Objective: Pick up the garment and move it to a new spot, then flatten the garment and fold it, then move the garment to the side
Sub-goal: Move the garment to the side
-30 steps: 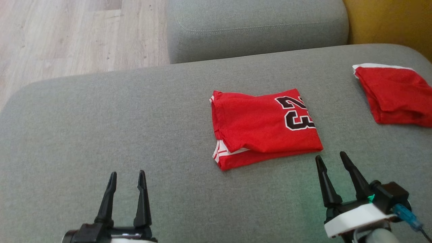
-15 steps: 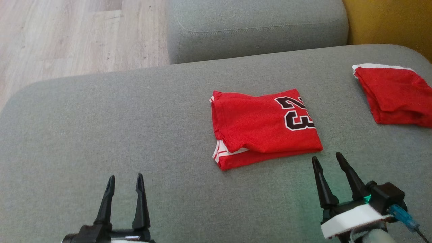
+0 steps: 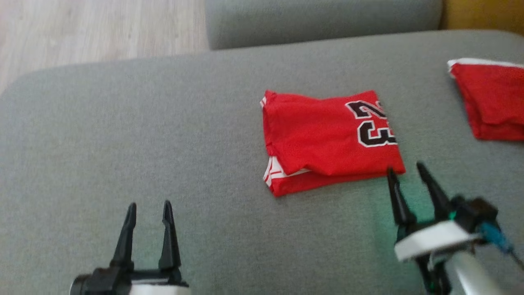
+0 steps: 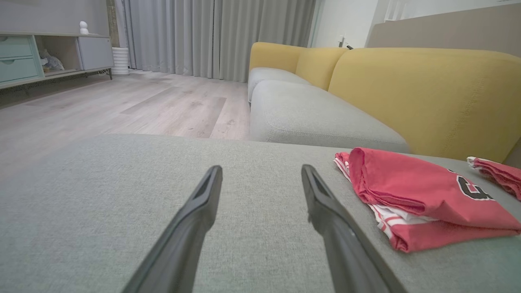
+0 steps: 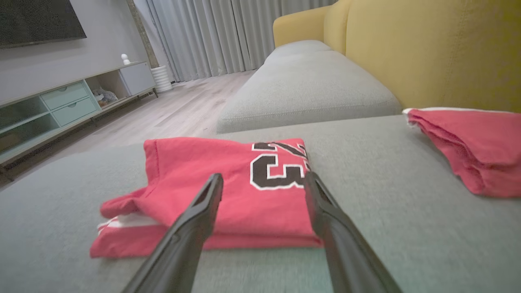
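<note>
Left gripper (image 3: 149, 204) low at the left over bare grey sofa seat (image 3: 102, 131), jaws spread with nothing between them, well apart from the garment. Folded red garment (image 3: 323, 139) with a black 23 lies flat on the seat right of centre, a white-striped layer poking out at its near-left corner. Right gripper (image 3: 405, 168) jaws spread and empty, tips right at the garment's near-right corner, contact unclear; second red cloth (image 3: 491, 102) lies apart at the far right.
</note>
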Robot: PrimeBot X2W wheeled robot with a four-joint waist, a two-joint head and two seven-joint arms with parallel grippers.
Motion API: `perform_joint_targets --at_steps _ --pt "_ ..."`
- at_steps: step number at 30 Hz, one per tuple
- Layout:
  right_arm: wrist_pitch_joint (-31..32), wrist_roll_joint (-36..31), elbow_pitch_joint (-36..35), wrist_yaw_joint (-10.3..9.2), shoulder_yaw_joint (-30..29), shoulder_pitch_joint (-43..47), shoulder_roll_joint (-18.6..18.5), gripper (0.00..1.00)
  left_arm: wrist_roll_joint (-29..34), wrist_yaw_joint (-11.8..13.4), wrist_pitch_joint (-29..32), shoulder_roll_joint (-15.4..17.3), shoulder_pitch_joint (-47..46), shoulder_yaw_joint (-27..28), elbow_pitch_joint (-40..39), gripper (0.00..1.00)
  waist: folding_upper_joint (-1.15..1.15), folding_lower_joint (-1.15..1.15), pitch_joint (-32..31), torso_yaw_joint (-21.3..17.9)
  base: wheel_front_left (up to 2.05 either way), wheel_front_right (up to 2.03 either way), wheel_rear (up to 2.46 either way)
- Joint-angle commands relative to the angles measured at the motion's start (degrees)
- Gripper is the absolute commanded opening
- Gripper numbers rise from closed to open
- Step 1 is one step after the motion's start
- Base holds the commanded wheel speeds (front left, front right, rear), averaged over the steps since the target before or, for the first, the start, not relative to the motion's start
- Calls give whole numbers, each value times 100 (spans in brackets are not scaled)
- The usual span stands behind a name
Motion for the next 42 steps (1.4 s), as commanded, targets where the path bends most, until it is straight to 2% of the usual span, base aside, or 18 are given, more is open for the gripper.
perform_joint_targets --at_steps 1,8,10,11,15,20,21,22,28,33,38,42 --pt "-62 4 -68 -5 56 -462 -109 100 -12 49 -30 -18 -333 164 -233 100 0 0 260 126 0 0 0" --pt "-42 187 912 -5 -88 -1612 -400 100 -43 113 -30 -18 -625 19 -334 100 0 0 750 382 0 0 0" --pt "152 254 1448 -5 -187 -2033 -492 100 -65 137 -30 -18 -734 -48 -338 100 0 0 907 483 0 0 0" --pt "152 254 1448 -5 -187 -2033 -492 100 -65 137 -30 -18 -734 -48 -338 100 0 0 907 483 0 0 0" --pt "299 305 2112 -5 -271 -2455 -545 100 -115 167 -30 -18 -841 -130 -325 100 0 0 1087 585 0 0 0" --pt "515 430 3048 -5 -151 -2891 -435 100 -150 192 -30 -18 -1011 -233 -315 100 0 0 1325 663 0 0 0" --pt "566 495 3145 -5 -79 -2929 -410 58 -152 193 -30 -18 -1041 -242 -310 100 0 0 1350 669 0 0 0" --pt "584 567 3202 -5 -7 -2960 -387 0 -154 196 -30 -18 -1065 -243 -303 100 0 0 1368 666 0 0 0" --pt "243 663 3197 -5 237 -3195 -600 0 -139 202 -30 -18 -1109 -169 -307 100 0 0 1436 470 0 0 0" --pt "120 257 2939 -5 288 -3651 -1037 0 -105 164 -30 -18 -1148 -117 -315 100 0 0 1529 77 0 0 0" --pt "377 -153 2580 -5 173 -3990 -1495 0 -28 120 -30 -18 -1258 -108 -321 100 0 0 1732 -248 0 0 0" --pt "649 -426 2129 -5 -132 -4103 -1959 0 32 84 -30 -18 -1398 -57 -316 100 0 0 1951 -421 0 0 0"
